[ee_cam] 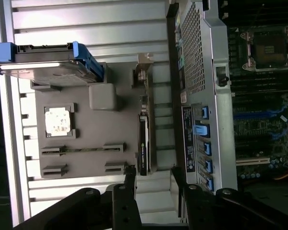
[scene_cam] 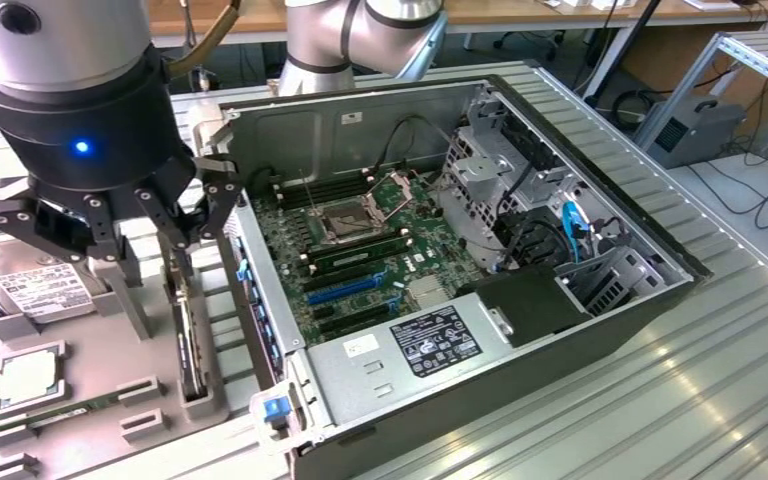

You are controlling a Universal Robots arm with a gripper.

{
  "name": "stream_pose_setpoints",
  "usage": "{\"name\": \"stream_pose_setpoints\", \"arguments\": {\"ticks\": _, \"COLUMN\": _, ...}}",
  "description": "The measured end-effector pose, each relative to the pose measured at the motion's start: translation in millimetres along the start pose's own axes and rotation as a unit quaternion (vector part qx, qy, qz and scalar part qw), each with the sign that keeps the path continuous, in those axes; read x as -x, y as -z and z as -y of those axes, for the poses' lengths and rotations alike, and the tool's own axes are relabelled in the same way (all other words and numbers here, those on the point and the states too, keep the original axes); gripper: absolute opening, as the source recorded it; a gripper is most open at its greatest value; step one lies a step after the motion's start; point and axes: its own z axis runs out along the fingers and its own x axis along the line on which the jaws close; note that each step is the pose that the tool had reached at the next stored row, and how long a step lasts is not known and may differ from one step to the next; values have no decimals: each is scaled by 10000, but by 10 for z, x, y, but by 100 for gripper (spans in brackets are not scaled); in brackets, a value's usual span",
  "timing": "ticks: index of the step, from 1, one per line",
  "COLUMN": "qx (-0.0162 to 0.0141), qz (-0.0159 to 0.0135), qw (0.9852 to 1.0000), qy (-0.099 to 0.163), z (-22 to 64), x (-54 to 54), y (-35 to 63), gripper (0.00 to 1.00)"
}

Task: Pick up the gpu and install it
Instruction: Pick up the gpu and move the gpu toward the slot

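Gripper [scene_cam: 117, 218] hangs above the grey tray [scene_cam: 104, 350], on the outside of the case [scene_cam: 624, 340] by its near wall. It's released, jaws part open and nothing between them.

The gpu [scene_cam: 193, 340] is parked on its long edge in a tray slot, just beside the case wall and running along it. Nothing touches it yet.

From the wrist view the card's end sits in the gap between the fingers [ee_cam: 130, 184], but it looks closer to one of them than the other. That's the first worry. If the gripper drops like this, one fingertip could land on the card's top edge instead of sliding past it. That would press the card into the slot or tip it over.

Second worry is how close the case wall is to the card. The finger on the case side has little room, so it may clip the wall's lip on the way down.

A card this thin is also an awkward grab. A hold near one end would likely let it swing on the lift and catch the tray slot.

Inside the case the motherboard [scene_cam: 357, 250] lies open, its blue slots [scene_cam: 337, 290] bare. The install isn't done.
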Motion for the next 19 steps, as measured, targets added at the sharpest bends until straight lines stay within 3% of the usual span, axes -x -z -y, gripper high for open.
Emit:
{"name": "stream_pose_setpoints", "arguments": {"ticks": 5, "qx": 0, "qz": 0, "qw": 10000, "qy": 0, "z": 10, "x": -4, "y": -228, "gripper": 42}}
{"name": "stream_pose_setpoints", "arguments": {"ticks": 19, "qx": 0, "qz": 0, "qw": 10000, "qy": 0, "z": 29, "x": -12, "y": -669, "gripper": 42}}
